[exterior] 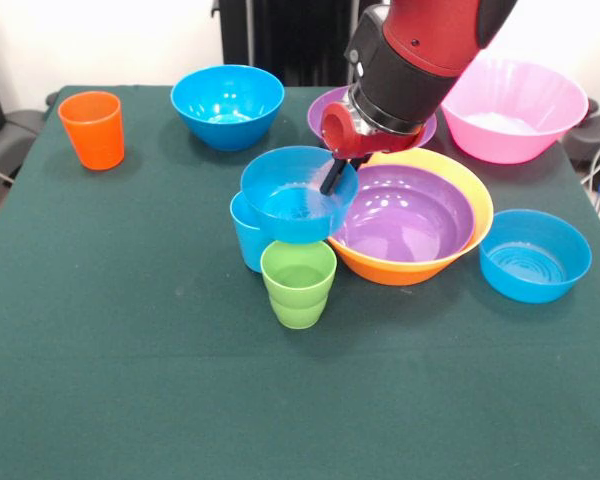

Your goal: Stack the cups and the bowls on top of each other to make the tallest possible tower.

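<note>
My gripper (332,180) comes down at the right rim of a small blue bowl (290,200) and is shut on that rim. This bowl is held in the air in front of the light blue cup (246,238), hiding most of it. The green ridged cup (298,283) stands upright just in front, touching or nearly touching the light blue one. To the right, a purple bowl (405,215) nests inside the large orange-yellow bowl (477,205). The orange cup (91,129) stands alone at the far left.
A second blue bowl (227,105) sits at the back, a third blue bowl (535,256) at the right. The pink bowl (515,110) is at the back right. Another purple bowl (323,108) is partly hidden behind the arm.
</note>
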